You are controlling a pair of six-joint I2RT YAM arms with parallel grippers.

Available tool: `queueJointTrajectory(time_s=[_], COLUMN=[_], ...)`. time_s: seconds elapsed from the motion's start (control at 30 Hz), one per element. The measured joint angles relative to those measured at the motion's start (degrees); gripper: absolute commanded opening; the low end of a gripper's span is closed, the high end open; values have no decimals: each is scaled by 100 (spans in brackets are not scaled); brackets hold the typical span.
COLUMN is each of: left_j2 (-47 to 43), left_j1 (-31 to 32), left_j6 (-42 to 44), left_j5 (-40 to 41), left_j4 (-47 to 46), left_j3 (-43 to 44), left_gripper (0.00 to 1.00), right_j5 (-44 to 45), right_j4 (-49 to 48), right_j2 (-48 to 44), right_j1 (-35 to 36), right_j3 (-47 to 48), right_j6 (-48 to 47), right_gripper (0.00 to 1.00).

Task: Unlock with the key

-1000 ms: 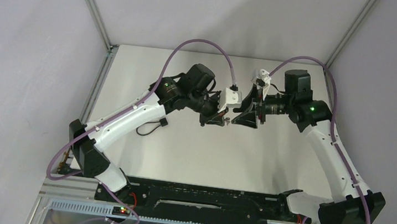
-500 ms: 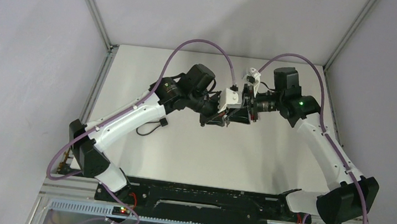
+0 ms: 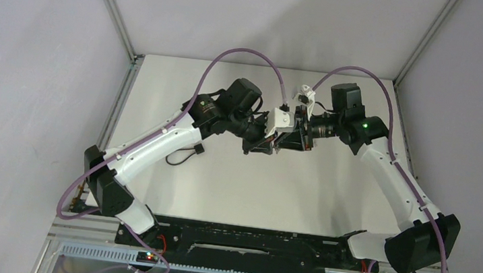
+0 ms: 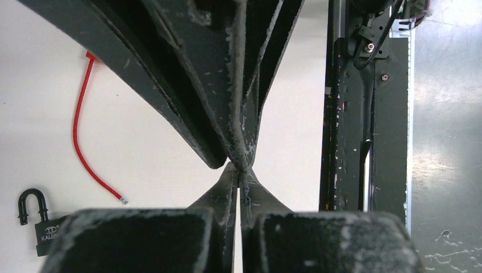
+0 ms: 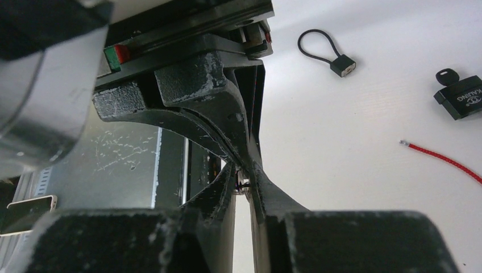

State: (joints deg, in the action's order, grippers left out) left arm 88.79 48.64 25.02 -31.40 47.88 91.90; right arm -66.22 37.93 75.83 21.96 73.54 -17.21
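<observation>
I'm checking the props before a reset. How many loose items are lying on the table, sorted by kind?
Black padlock: 1
Black cable-loop lock: 1
Red cord: 1
Total: 3

Two grippers, the left gripper (image 4: 237, 173) and the right gripper (image 5: 244, 179). On the worktop (image 3: 254, 185) lie one padlock (image 4: 44, 236), one red cord (image 4: 78, 122) and one black loop (image 5: 344, 67).
</observation>
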Motion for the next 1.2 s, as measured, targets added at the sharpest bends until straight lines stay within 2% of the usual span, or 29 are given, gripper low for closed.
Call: queueJointTrajectory(time_s=[0.17, 0.33, 0.43, 0.53, 0.77, 0.9, 1.2], left_j2=[-9, -26, -33, -37, -52, -52, -52], left_j1=[0, 0, 0, 0, 0, 0, 0], left_j6=[4, 4, 4, 4, 4, 4, 9], left_j5=[20, 24, 24, 20, 24, 24, 26], left_j4=[31, 35, 33, 28, 31, 31, 31], left_j3=[0, 0, 0, 0, 0, 0, 0], left_gripper=[0, 0, 0, 0, 0, 0, 0], right_j5=[11, 20, 46, 101, 133, 131, 162], right_j4=[118, 149, 157, 203, 251, 273, 291], right_j2=[0, 0, 0, 0, -2, -11, -17], right_j1=[0, 0, 0, 0, 4, 4, 4], right_j3=[0, 0, 0, 0, 0, -2, 0], right_j6=[-131, -168, -173, -190, -186, -188, -267], right_gripper=[9, 16, 24, 26, 12, 0, 0])
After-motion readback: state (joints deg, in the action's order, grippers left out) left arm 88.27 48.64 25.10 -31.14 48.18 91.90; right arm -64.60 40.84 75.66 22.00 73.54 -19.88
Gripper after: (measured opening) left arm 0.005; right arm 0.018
